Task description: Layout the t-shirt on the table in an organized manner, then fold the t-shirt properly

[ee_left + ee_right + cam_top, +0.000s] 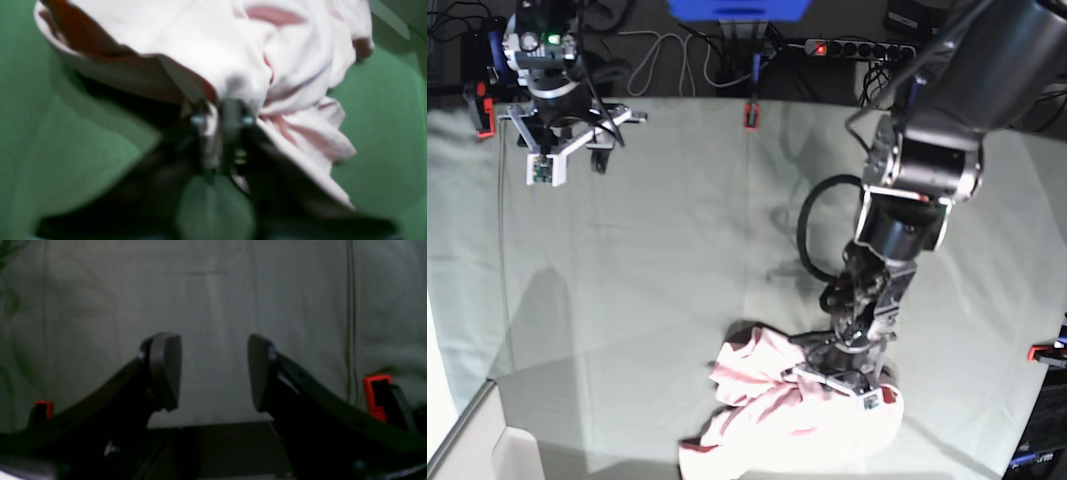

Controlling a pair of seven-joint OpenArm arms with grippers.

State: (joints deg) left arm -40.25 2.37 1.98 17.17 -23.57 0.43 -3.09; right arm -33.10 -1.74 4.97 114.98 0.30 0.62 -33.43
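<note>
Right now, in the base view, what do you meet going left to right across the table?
Red clamp → right hand → crumpled pink t-shirt → left hand, shut on the shirt → red clamp at the right edge.

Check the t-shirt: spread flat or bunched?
Bunched. The t-shirt lies crumpled in a heap on the table, the left pincer shut on a fold.

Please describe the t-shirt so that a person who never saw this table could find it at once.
Look at the wide table covered in pale grey-green cloth, then at its near edge under the big dark arm. There lies the t-shirt, crumpled, with the left pincer shut on a fold. It is the only pink thing on the cloth.
</note>
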